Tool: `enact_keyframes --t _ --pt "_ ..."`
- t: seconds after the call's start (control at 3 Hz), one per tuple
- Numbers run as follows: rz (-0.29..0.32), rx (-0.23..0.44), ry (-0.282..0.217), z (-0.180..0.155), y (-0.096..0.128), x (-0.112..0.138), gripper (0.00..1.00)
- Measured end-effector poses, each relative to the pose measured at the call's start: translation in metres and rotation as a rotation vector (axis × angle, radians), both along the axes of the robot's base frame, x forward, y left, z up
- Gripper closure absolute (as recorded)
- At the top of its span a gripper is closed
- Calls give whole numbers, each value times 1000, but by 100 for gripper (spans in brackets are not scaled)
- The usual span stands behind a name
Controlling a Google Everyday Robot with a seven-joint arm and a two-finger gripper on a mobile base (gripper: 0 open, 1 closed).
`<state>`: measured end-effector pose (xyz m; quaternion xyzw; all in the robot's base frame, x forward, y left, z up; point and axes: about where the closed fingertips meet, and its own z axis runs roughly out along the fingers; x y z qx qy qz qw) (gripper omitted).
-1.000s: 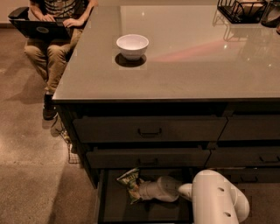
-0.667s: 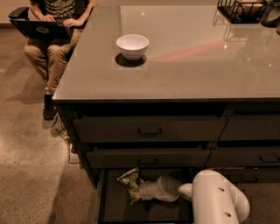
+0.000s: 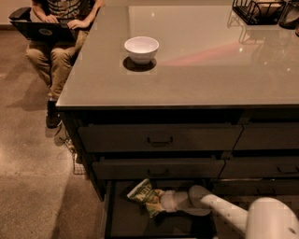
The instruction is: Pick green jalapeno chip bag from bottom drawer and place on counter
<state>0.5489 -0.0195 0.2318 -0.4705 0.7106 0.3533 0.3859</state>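
We have the gripper (image 3: 161, 201) down in the open bottom drawer (image 3: 122, 220), fingers pinched on the right edge of the green jalapeno chip bag (image 3: 141, 192). The bag hangs tilted from the gripper, with dark floor showing in front. Middle drawer front (image 3: 154, 168) overhangs just above. Counter (image 3: 201, 74) holds a white bowl (image 3: 141, 48) near the left edge.

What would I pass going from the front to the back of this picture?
Dark open bottom drawer, with the grey gripper at the crinkled green chip bag, glossy grey counter, round white bowl, black wire basket.
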Motion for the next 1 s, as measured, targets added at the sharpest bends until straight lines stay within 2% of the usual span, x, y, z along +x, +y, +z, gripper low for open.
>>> enact_keyframes --t 0.33,0.67,1.0 --pt "106 85 -84 57 -18 -16 100" --pt "154 118 -70 62 -12 -29 100" --pt "154 119 -70 62 -12 -29 100"
